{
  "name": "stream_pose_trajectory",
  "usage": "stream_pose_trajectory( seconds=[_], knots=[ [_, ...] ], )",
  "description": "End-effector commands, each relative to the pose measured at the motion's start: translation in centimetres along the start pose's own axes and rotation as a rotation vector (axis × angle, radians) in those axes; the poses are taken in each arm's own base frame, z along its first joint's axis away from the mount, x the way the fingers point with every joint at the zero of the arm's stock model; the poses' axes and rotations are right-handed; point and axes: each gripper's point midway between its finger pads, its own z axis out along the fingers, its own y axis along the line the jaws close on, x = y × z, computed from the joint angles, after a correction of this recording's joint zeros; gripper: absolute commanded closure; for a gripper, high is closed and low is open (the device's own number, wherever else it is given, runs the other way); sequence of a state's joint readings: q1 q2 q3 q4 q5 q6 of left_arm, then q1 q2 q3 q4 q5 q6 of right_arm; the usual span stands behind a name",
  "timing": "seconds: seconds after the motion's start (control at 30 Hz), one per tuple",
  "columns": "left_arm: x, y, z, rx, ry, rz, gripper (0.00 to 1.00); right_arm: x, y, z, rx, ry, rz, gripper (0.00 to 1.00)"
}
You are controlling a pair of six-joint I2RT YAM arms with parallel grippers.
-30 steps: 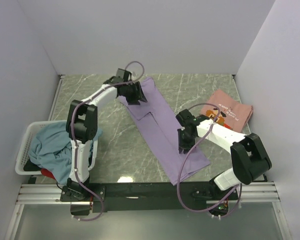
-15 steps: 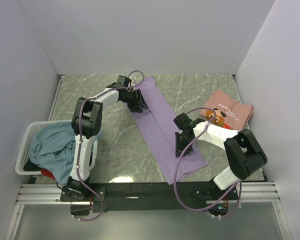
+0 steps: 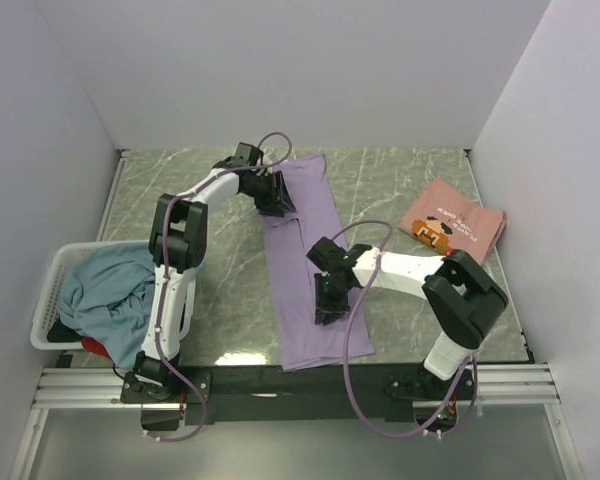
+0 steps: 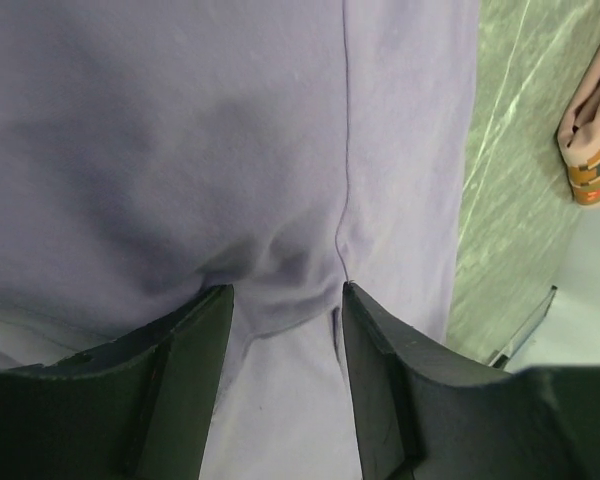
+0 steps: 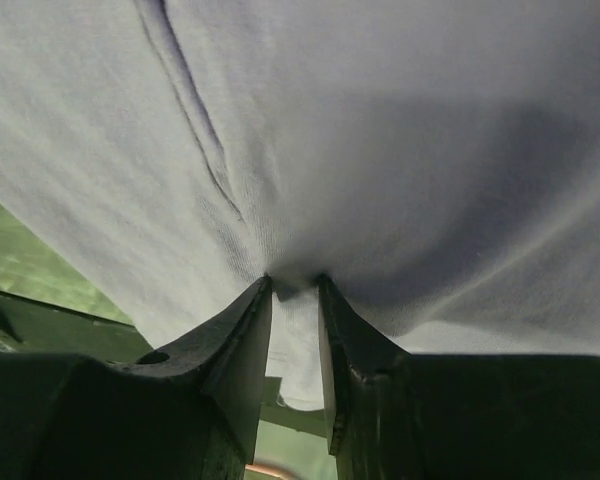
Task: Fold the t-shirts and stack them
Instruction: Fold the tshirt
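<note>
The lavender t-shirt [image 3: 298, 262] lies folded into a long strip down the middle of the table. My left gripper [image 3: 276, 197] is at its far end; in the left wrist view the left gripper [image 4: 285, 290] is about half open, its fingers resting on the lavender cloth [image 4: 230, 130]. My right gripper [image 3: 327, 300] is on the strip's near half; in the right wrist view the right gripper [image 5: 293, 280] presses on the same cloth [image 5: 380, 120], its fingers slightly apart. The salmon-pink t-shirt [image 3: 450, 222] lies folded at the right. The teal t-shirt [image 3: 105, 295] and a red one [image 3: 95, 347] sit in the basket.
The white slatted basket [image 3: 52, 283] stands at the table's left edge, beside the left arm's base. White walls close in the back and both sides. The salmon-pink shirt's edge [image 4: 590, 150] shows at the right of the left wrist view.
My right gripper has swung left and nearer, dragging the strip's near end with it. The strip now runs almost straight towards the near edge. The left gripper has barely shifted.
</note>
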State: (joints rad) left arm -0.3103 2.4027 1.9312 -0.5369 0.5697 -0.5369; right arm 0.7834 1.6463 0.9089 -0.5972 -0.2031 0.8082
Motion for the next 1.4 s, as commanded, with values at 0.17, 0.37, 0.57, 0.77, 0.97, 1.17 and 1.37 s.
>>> stream_pose_trajectory(
  seconds=[0.17, 0.37, 0.57, 0.77, 0.97, 1.17, 1.37],
  knots=[
    [-2.2, 7.6, 2.1, -0.219, -0.045, 0.082, 0.43, -0.2, 5.0, 1.2, -0.009, -0.008, -0.01, 0.67],
    [-4.5, 3.6, 0.5, -0.127, -0.11, 0.104, 0.42, -0.9, 6.0, -2.0, 0.006, -0.074, -0.065, 0.66],
    [-6.4, -5.4, -5.8, 0.016, -0.237, 0.168, 0.38, -0.1, 4.5, -7.4, 0.0, -0.143, -0.105, 0.62],
    [-1.5, -10.3, -13.4, 0.003, -0.292, 0.209, 0.36, 3.6, -2.0, -6.7, 0.101, -0.099, -0.097, 0.6],
    [12.4, -4.5, -16.0, -0.18, -0.14, 0.17, 0.36, 5.0, -3.5, -5.3, 0.084, -0.077, -0.1, 0.58],
    [22.8, -1.1, -17.2, -0.201, -0.056, 0.065, 0.34, 5.3, -3.6, -4.2, 0.067, -0.056, -0.118, 0.57],
    [28.2, 0.8, -16.0, -0.236, 0.06, 0.04, 0.33, 6.0, -3.8, -2.9, 0.062, -0.004, -0.154, 0.57]
  ],
)
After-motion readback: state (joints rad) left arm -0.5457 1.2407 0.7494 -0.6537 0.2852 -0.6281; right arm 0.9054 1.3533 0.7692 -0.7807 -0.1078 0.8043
